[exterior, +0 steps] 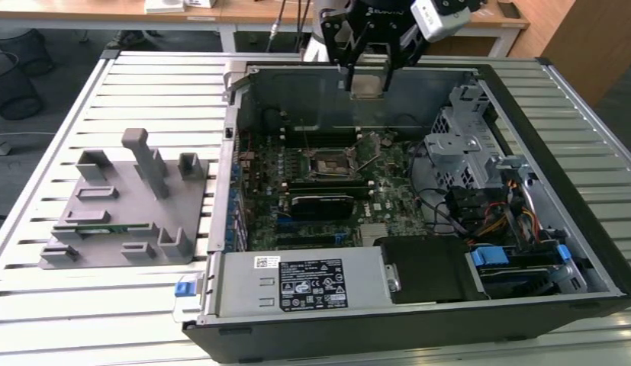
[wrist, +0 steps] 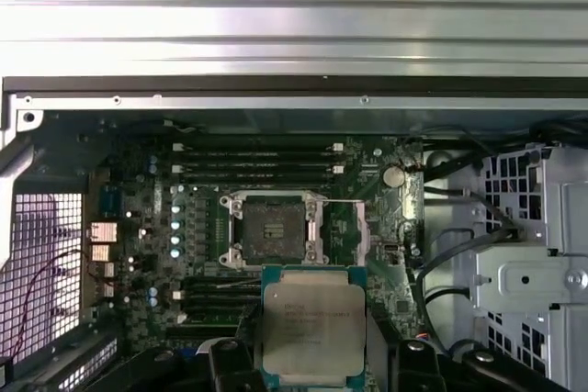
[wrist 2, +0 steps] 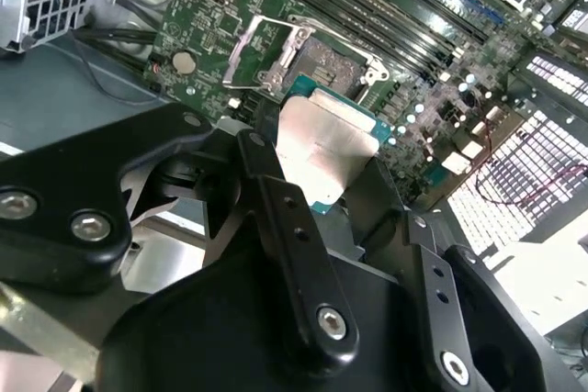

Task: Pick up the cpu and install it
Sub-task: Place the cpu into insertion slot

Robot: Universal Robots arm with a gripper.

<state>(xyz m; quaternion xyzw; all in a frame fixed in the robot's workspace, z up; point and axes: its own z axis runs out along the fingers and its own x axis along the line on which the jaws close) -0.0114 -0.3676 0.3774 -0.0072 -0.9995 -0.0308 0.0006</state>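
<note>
A table (exterior: 152, 91) of pale metal slats fills most of the exterior view. On it lies a black case (exterior: 397, 335) with its side off and the green board (exterior: 294, 183) bared. On the exterior view's left, a grey fixture (exterior: 122, 221) rests on the slats just beside the case, with a memory stick (exterior: 101, 227) lying in it. Behind the table stand wooden desks (exterior: 111, 9), and black wire bins (exterior: 15, 76) sit on the grey floor at the far left.

The gripper (exterior: 367, 76) hangs over the far wall of the case. Its fingers (wrist 2: 276, 208) pinch the cpu (exterior: 367, 88) by two opposite edges, metal top facing the first wrist view (wrist: 312, 323). The cpu is in the air, well apart from the socket (exterior: 329, 162), which sits mid-board with its frame swung open (wrist: 273, 229). In the second wrist view the cpu (wrist 2: 326, 149) shows between the black fingers, with the socket (wrist 2: 322, 61) beyond it
</note>
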